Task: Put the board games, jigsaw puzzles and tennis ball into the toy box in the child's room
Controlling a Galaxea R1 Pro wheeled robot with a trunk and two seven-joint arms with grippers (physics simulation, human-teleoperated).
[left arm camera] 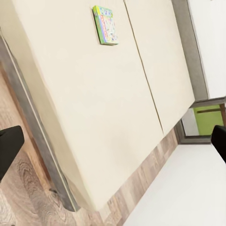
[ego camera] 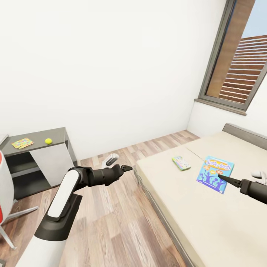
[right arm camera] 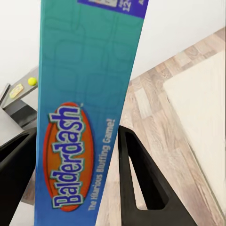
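Note:
The blue Balderdash board game (ego camera: 215, 173) is over the beige bed (ego camera: 193, 218), and my right gripper (ego camera: 224, 178) is shut on its edge. Up close, the box's printed side (right arm camera: 89, 94) stands between the two black fingers (right arm camera: 141, 183). A small green-edged board game (ego camera: 181, 162) (left arm camera: 105, 24) lies flat on the bed further in. My left gripper (ego camera: 126, 168) (left arm camera: 113, 141) hangs open over the wood floor beside the bed corner. On the dark side table (ego camera: 55, 132) lie one jigsaw puzzle (ego camera: 22, 142) (right arm camera: 16, 90) and the tennis ball (ego camera: 48, 141) (right arm camera: 32, 81). The toy box is out of view.
A red and white chair (ego camera: 4, 185) with metal legs stands at the far left. A window (ego camera: 237, 66) sits above the bed's head end. Plank floor (ego camera: 111, 222) runs between the side table and the bed. A white object (ego camera: 259, 174) is part of my right arm's wrist.

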